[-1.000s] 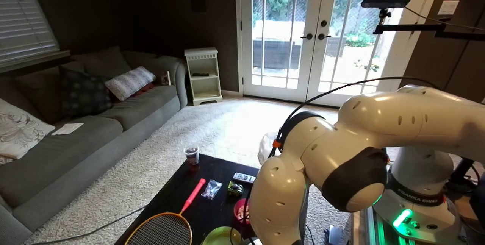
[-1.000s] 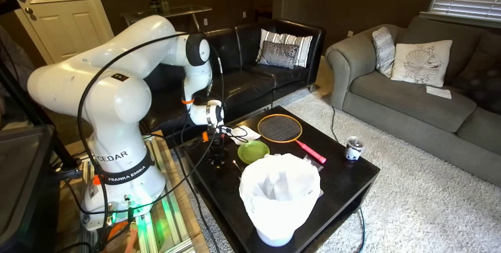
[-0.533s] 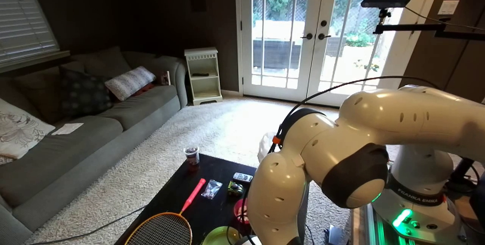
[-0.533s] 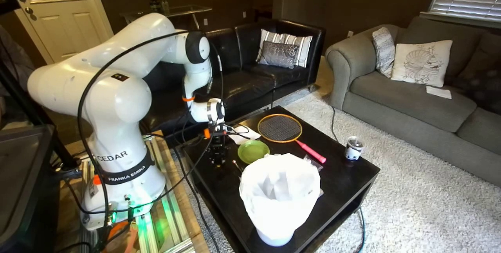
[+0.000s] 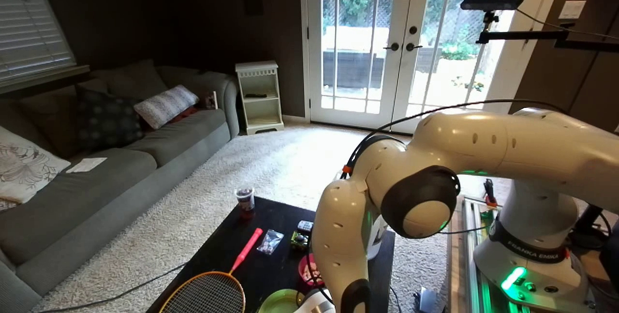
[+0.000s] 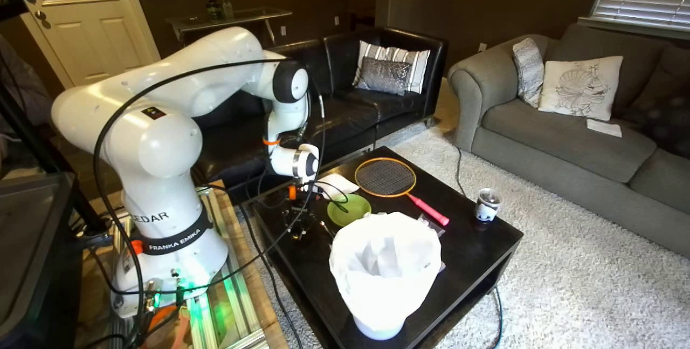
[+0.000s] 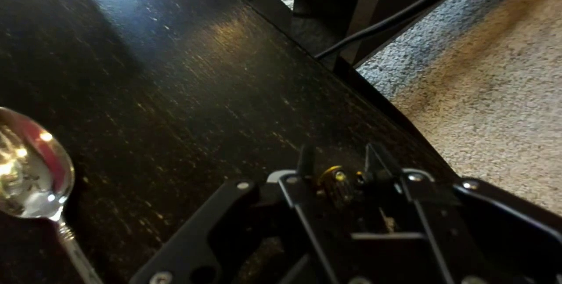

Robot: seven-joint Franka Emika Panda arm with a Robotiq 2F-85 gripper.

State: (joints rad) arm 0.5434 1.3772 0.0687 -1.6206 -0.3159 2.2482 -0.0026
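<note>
My gripper [image 7: 339,157] is partly closed in the wrist view. A small dark object with yellow edges [image 7: 337,183] sits between its fingers [image 7: 306,161], apparently gripped; its shape is too dark to make out. In an exterior view the gripper [image 6: 296,232] points down near the edge of the black table [image 6: 458,241], left of the green bowl [image 6: 347,211], with a yellow speck at its tip. A shiny spoon [image 7: 37,178] lies on the table at the left of the wrist view. The gripper's fingers are out of frame in the view with the glass doors.
A white-lined bin [image 6: 385,284] stands tall on the table. A racket [image 6: 385,176], white paper [image 6: 337,184], cup [image 6: 488,206], pink bowl [image 5: 302,270], plastic bag [image 5: 271,242], remote [image 5: 305,226] and green toy [image 5: 299,240] are also there. Cables hang beside the arm.
The arm shifted, but the gripper moved only slightly and stayed at about the same height. The gripper has tilted, its tip now slightly lower in the picture; the yellow speck moved with it. The other things stayed put.
</note>
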